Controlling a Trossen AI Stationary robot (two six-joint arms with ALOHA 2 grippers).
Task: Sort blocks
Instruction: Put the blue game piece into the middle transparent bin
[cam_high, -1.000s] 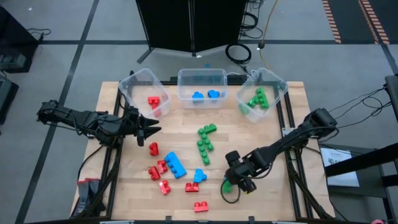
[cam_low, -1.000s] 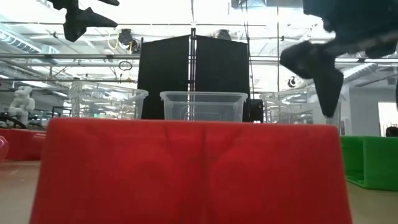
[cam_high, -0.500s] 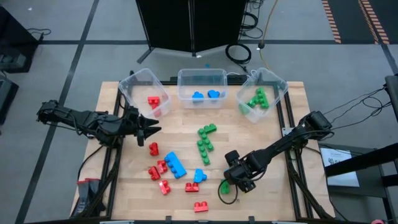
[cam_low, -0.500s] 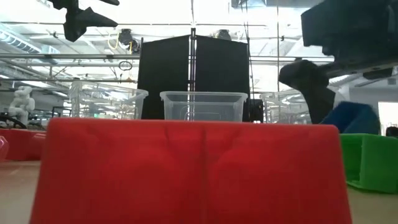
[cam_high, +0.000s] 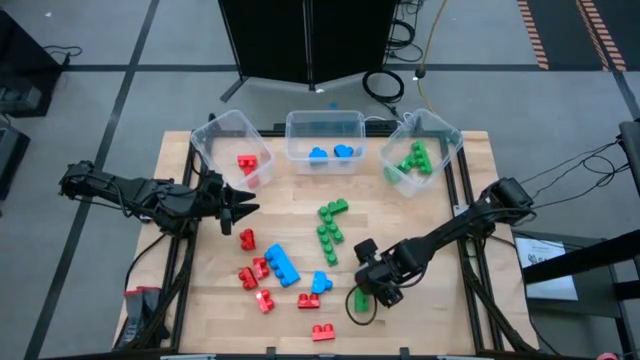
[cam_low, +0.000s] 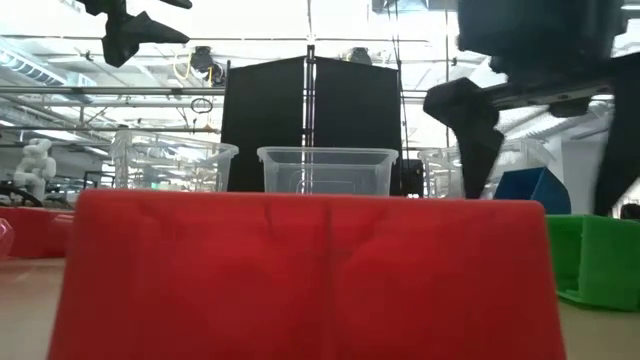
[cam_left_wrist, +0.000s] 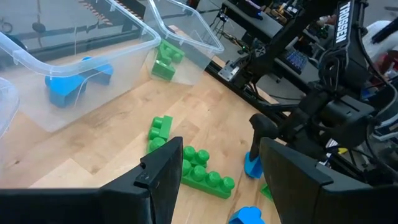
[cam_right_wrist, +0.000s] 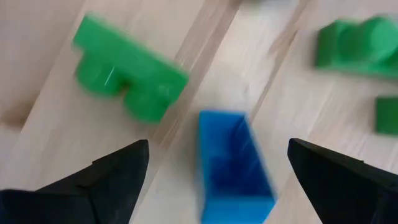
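Right gripper (cam_high: 368, 285), in the high view's lower right, hangs wide open and empty over the wooden counter (cam_high: 440, 230); the left gripper (cam_high: 243, 209) waits mid-left, partly open, holding nothing. Small studded plastic blocks (cam_high: 282, 264) in red, blue and green lie scattered at centre, others inside three clear plastic bins (cam_high: 325, 125) along the top. Low view: a red block (cam_low: 305, 275) fills the foreground. Right wrist view: a blue block (cam_right_wrist: 233, 158) lies between the spread fingers (cam_right_wrist: 102, 180), beside a green block (cam_right_wrist: 127, 84).

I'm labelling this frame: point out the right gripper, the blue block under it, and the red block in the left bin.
right gripper (cam_right_wrist: 217, 168), right wrist view, gap between its open fingers
blue block (cam_right_wrist: 233, 162), right wrist view, top face
red block (cam_high: 247, 164), high view, its middle
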